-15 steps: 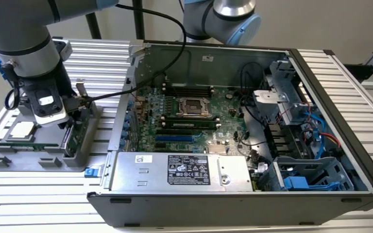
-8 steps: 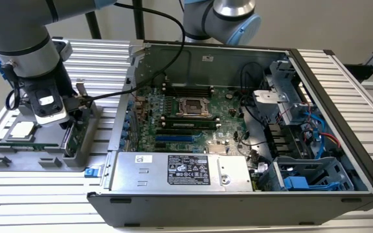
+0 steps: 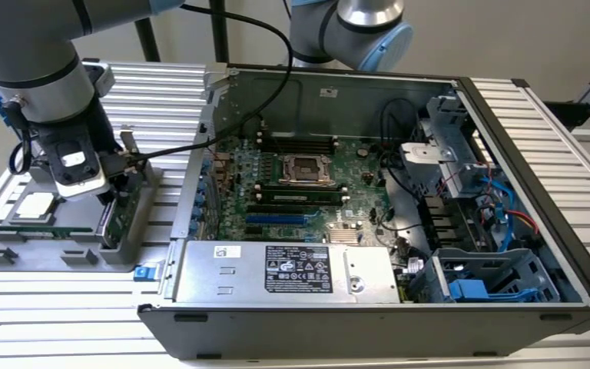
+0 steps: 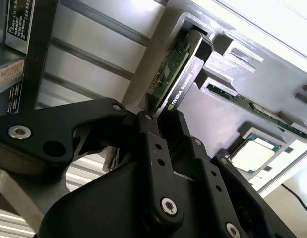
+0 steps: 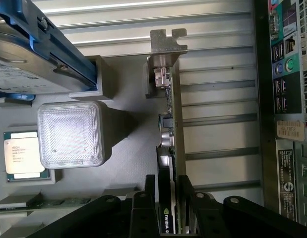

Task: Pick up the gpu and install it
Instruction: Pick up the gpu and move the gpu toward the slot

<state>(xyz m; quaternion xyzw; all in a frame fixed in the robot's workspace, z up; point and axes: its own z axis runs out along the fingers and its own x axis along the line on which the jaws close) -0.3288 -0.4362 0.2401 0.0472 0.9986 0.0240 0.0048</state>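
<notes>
pincer [image 5: 168,184] is matt black, gpu [image 5: 169,124] glossy plastic, table [image 5: 217,104] ribbed bare metal.

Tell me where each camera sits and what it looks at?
Exterior view: off the arm, above, looking down on the open computer case and tray; shows the arm.
First wrist view: on the wrist, looking down past the gripper onto the gpu edge-on.
Second wrist view: on the wrist, slanted along the gpu; gripper shows.
All three share the gpu, between the open gripper fingers.

White lettering runs along the black edge of the gpu [image 4: 182,84]. A printed label [image 3: 297,269] lies on the silver power supply [image 3: 218,270] at the near side; its print is too small to read.
</notes>
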